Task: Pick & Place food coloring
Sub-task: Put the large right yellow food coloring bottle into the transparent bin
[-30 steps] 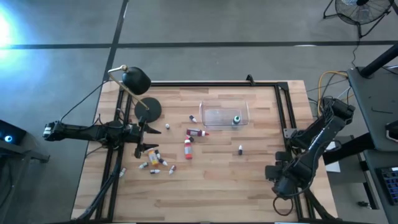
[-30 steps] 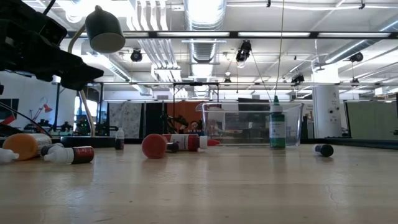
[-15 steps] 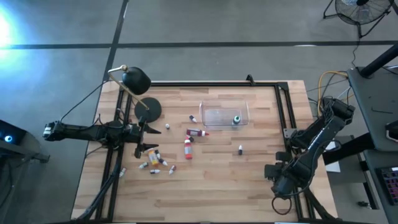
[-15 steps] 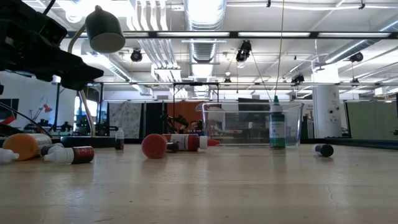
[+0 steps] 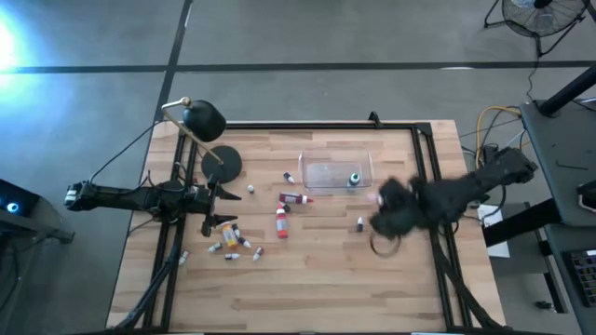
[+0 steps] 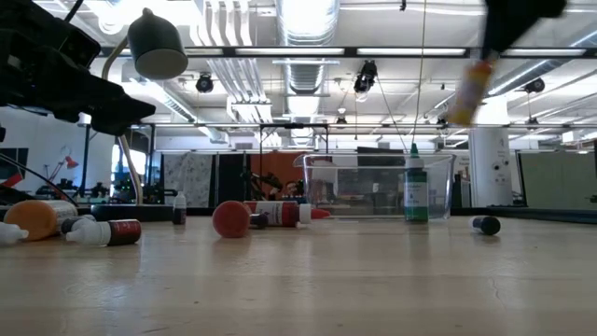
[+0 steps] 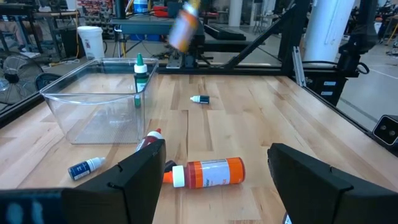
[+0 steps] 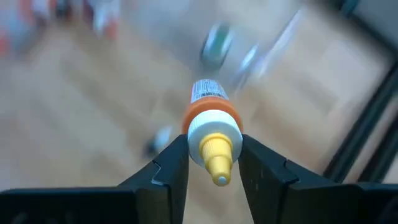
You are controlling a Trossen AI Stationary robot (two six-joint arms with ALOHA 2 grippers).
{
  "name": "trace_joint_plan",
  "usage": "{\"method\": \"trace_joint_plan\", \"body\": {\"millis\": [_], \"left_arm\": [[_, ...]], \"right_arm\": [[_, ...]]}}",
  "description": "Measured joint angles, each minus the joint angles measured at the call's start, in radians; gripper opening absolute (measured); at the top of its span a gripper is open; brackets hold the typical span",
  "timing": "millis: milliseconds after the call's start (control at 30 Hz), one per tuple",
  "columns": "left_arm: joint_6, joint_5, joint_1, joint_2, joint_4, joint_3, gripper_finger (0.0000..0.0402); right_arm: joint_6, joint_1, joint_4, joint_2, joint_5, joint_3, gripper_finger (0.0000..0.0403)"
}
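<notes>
My right gripper [image 8: 213, 152] is shut on an orange food coloring bottle [image 8: 208, 102] with a white cap and yellow tip. It is high over the table's right half [image 5: 384, 212], near the clear tub [image 5: 335, 172]. A green bottle [image 5: 354, 179] stands upright in the tub. More food coloring bottles lie on their sides at mid-table [image 5: 279, 221] and in a cluster at the left [image 5: 231, 244]. A small dark one [image 5: 359, 223] lies under the right arm. My left gripper [image 7: 214, 186] stays open and well above the table's left [image 5: 216, 200], next to the cluster. My right gripper pinches the orange bottle at its white cap [image 8: 214, 134], one finger on each side. The yellow tip points back toward the wrist and the orange body points away past the fingertips. The bottle [image 6: 466, 89] hangs tilted below the gripper, lifted clear of the table.
A black desk lamp [image 5: 205, 121] stands on its round base [image 5: 223, 163] at the far left. A black frame rail [image 5: 433, 186] runs along the table's right side. Bare wood lies along the near edge [image 5: 317, 288].
My right arm has swung fast from over the table's near right part toward the tub, rising and rolling its wrist. The orange bottle comes with it and now shows high in the low view. The left arm and the other bottles have kept still.
</notes>
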Motion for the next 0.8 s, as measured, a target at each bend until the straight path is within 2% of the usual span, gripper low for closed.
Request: {"method": "trace_joint_plan", "body": {"millis": [67,167,267,367,533,633,800], "left_arm": [[0.0,0.0,0.0,0.0,0.0,0.0,0.0257],[0.0,0.0,0.0,0.0,0.0,0.0,0.0257],[0.0,0.0,0.0,0.0,0.0,0.0,0.0257],[0.0,0.0,0.0,0.0,0.0,0.0,0.0257],[0.0,0.0,0.0,0.0,0.0,0.0,0.0257],[0.0,0.0,0.0,0.0,0.0,0.0,0.0257],[0.0,0.0,0.0,0.0,0.0,0.0,0.0257]], "right_arm": [[-0.099,-0.113,0.001,0.007,0.047,0.083,0.0114],[-0.211,-0.308,0.019,0.027,0.018,0.153,0.0114],[-0.349,-0.495,0.077,0.049,-0.133,0.155,0.0114],[-0.486,-0.623,0.148,0.089,-0.258,0.123,0.0114],[-0.635,-0.724,0.222,0.171,-0.305,0.077,0.0114],[-0.69,-0.748,0.278,0.224,-0.314,0.053,0.0114],[-0.745,-0.769,0.353,0.326,-0.389,0.029,0.0114]]}}
